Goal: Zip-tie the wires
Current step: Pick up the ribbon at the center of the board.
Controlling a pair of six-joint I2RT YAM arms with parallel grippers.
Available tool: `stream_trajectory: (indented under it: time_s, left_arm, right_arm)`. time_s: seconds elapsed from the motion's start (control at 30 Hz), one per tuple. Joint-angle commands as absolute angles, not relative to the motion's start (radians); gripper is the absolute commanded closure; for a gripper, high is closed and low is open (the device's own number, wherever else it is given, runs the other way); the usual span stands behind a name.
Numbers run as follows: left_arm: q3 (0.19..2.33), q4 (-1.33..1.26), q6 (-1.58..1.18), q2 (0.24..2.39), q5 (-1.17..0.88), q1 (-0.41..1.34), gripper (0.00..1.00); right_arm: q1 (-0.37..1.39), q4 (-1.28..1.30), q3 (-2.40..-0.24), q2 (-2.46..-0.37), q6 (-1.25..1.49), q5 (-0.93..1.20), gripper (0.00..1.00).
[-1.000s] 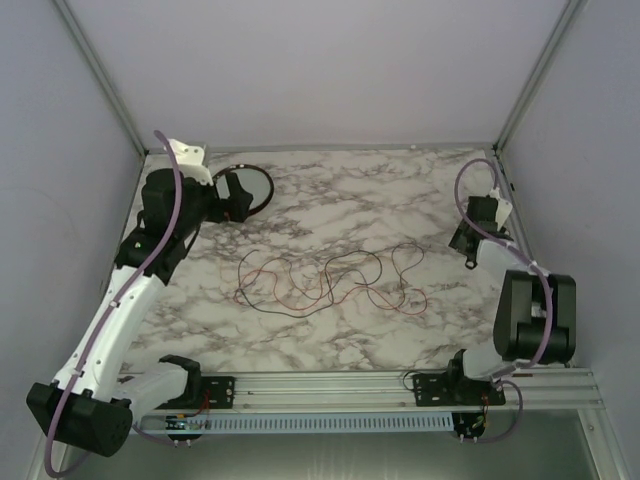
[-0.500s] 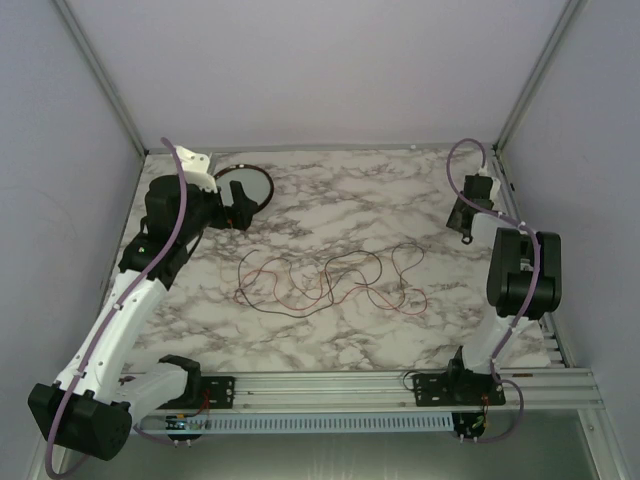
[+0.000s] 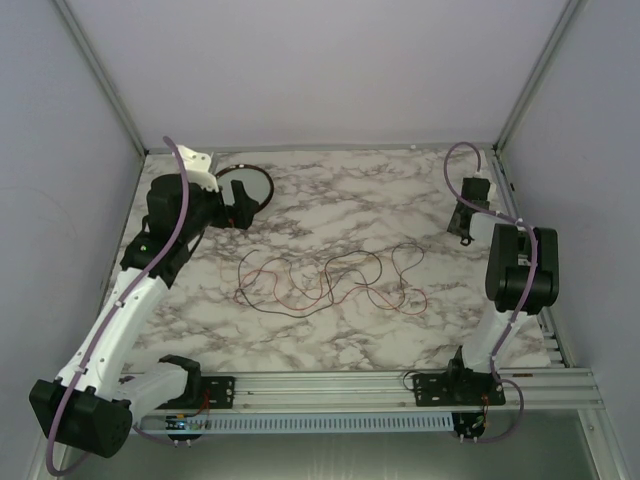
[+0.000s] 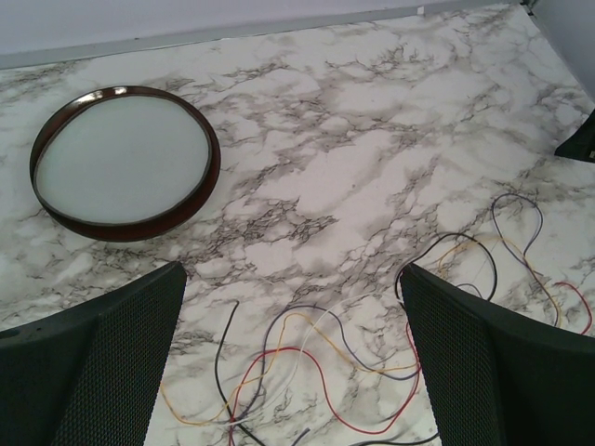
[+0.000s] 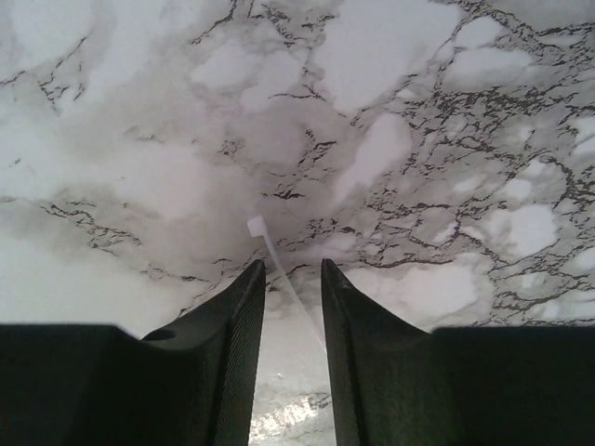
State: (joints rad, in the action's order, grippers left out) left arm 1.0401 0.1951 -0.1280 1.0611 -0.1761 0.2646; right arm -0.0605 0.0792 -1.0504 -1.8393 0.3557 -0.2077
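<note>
Many wires (image 3: 325, 282) near left pincer (image 4: 290, 279) (agape, empty), right pincer (image 5: 292, 265) ajar astride zip tie (image 5: 257, 227)

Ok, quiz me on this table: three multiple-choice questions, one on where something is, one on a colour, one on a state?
1. The dish lies: A in the far left corner; B in the centre; C in the near right corner.
2. The zip tie is: A red; B white; C black.
3. The left gripper is: A shut on the dish; B shut, empty; C open.
Answers: 1 A, it sits by the back left edge. 2 B, it shows pale white. 3 C, its fingers stand wide apart, holding nothing.
</note>
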Motion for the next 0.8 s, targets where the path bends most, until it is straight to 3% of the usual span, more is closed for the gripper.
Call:
stream_trajectory:
  time_s: [0.0,0.27,0.5,0.77]
  left_arm:
    - [1.056,0.144,-0.135,1.066,-0.196,0.262,0.00]
    - [1.076,0.131,-0.158,1.073,-0.233,0.262,0.00]
    - [1.071,0.032,-0.252,1.101,-0.363,0.262,0.06]
    - [1.046,-0.085,-0.329,1.142,-0.462,0.262,0.11]
  right_arm:
    - [-0.068,0.103,-1.057,-1.852,0.335,-0.225,0.73]
    - [-0.067,0.103,-1.031,-1.846,0.330,-0.193,1.00]
    - [-0.030,0.122,-1.035,-1.731,0.314,-0.202,1.00]
    - [0.144,0.184,-1.055,-1.483,0.304,-0.416,1.00]
